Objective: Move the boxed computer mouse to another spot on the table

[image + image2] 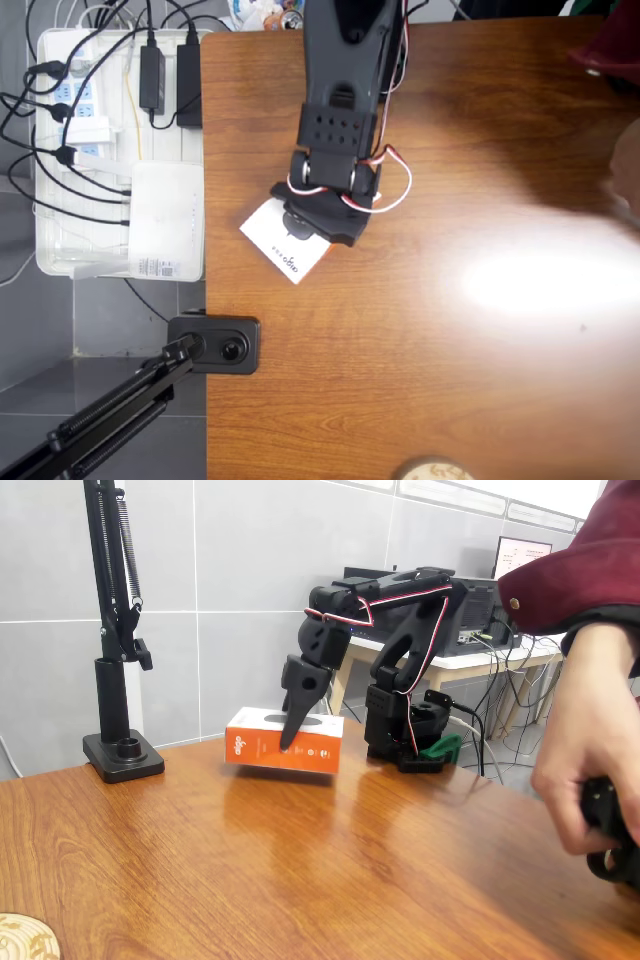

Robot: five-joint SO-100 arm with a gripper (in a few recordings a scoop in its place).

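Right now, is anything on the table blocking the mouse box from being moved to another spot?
Nothing visible blocks it. The gripper is already on the boxed computer mouse, which appears slightly raised. The table is open wood to the right in the overhead view; a round object sits at its near edge.

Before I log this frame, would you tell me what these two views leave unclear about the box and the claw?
- Box face: in the overhead view the claw covers most of it.
- Claw grip: in the fixed view one finger crosses the box; the other is hidden, so open or shut is unclear.
- Box underside: in the fixed view, whether it touches the table is unclear.
- Fine print beside the logo: too small to read.
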